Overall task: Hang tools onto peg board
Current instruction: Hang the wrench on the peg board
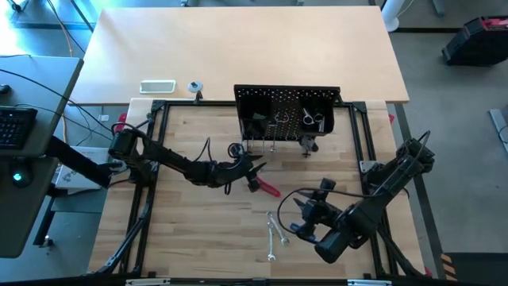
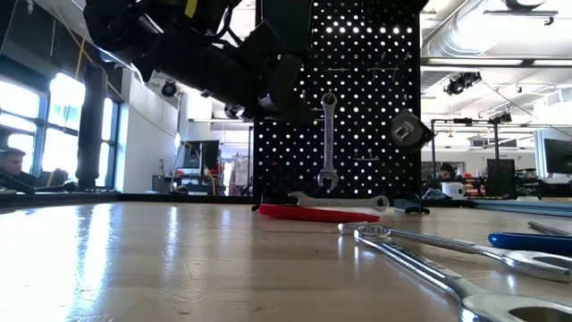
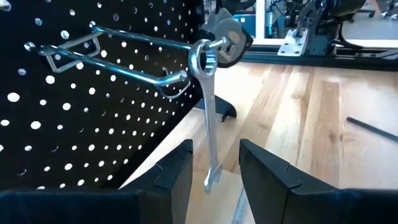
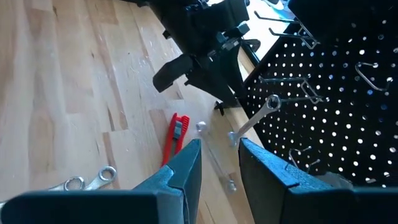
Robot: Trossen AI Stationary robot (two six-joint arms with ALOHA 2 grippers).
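Note:
The black peg board [image 1: 286, 110] stands upright at the table's far middle. A slim silver wrench [image 3: 210, 118] hangs by its ring end from a wire hook [image 3: 124, 73] on the board. My left gripper [image 3: 216, 149] is open just in front of the board. Its fingers stand on either side of the wrench's lower end without touching it. A red-handled tool [image 1: 267, 189] lies flat on the table below it. Two silver wrenches [image 1: 275, 230] lie nearer the front edge. My right gripper [image 1: 300, 208] hovers open and empty above them.
A round grey tool [image 2: 407, 131] hangs on the board to the right of the wrench. Another silver wrench [image 4: 216, 160] lies on the table beside the red tool. A blue-handled piece [image 2: 527, 240] lies near the front wrenches. A black tubular frame [image 1: 159, 151] borders the work area.

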